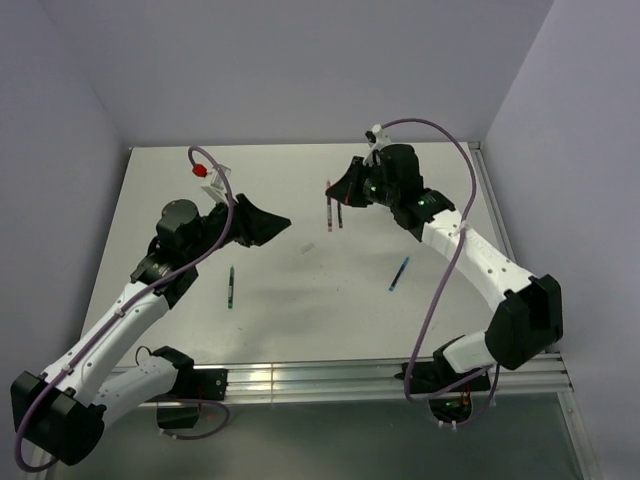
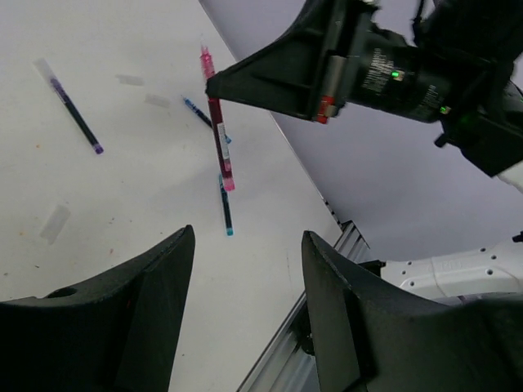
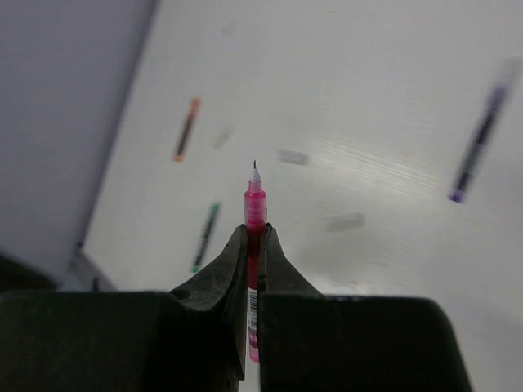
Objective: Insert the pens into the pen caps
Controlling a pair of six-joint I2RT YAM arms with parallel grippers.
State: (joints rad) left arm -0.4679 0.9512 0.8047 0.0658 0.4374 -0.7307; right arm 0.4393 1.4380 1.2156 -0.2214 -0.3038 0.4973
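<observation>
The red pen (image 3: 255, 208) is clamped between the closed fingers of the right gripper (image 3: 254, 238). Its fine tip and a short pink stretch stick out past the fingertips, and the rest of the barrel runs back between them. In the left wrist view the red pen hangs nearly upright, held near its upper end, with the longer part below the grip and apparently clear of the table (image 1: 300, 320).

The left gripper (image 2: 248, 237) is open with nothing in it. Its two fingers are spread and face the red pen from well apart.

The other pens lie flat on the table:
- **Light blue pen** (image 2: 225, 212): just below the red pen's lower end in the left wrist view. From above it lies to the near right of the red pen.
- **Dark blue pen** (image 2: 196, 113): passes just behind the red pen's barrel.
- **Purple-tipped pen** (image 2: 75, 114): well to the left of the red pen in the left wrist view.
- **Green pen** (image 1: 231, 286): seen from above, well apart from the red pen on its near left.

Three loose, pale translucent pen caps (image 2: 129, 80) lie on the table to the left of the red pen. Two are close together, between it and the purple-tipped pen. The third (image 2: 55, 222) lies lower and farther left. None of these touches a pen, but another cap sits on the upper end of the purple-tipped pen.
</observation>
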